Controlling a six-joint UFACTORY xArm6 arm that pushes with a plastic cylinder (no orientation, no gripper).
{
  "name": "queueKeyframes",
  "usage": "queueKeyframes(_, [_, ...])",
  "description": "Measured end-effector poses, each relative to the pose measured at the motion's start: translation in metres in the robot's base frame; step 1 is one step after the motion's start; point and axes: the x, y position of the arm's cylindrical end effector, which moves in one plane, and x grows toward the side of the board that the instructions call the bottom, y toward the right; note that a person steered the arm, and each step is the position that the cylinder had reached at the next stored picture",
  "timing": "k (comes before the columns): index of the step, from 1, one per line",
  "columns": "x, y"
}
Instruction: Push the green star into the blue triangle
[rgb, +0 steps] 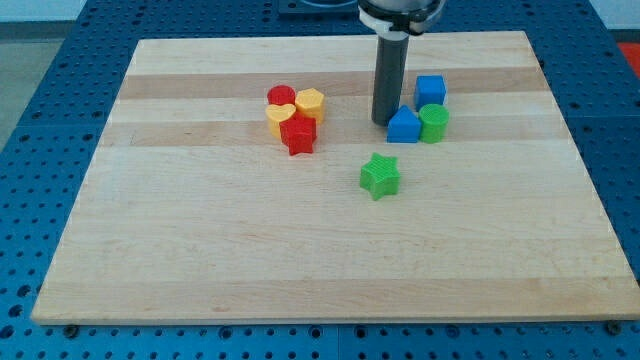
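Wooden board: pale planks lay under everything, with my tip toward the view's top, right of centre.
Rod: dark and straight, it stood upright over the board.
My tip: it rested on the board, held nothing, and sat just at the left edge of the blue triangle; whether it touched could not be told.
Blue triangle: immediately to the view's right of my tip, pressed against the green cylinder.
Green cylinder: one block further right of my tip, beyond the triangle.
Blue cube: up and to the right of my tip, just above the cylinder.
Green star: below my tip toward the view's bottom, apart from it and from the triangle.
Red and yellow cluster: well to the left of my tip, a red cylinder, a yellow hexagon, a yellow heart and a red star were packed together.
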Motion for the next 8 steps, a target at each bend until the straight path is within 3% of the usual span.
queueKeyframes(3, [0.046,-0.076])
queueKeyframes(5, [0.114,-0.099])
queueKeyframes(8, [0.112,-0.002])
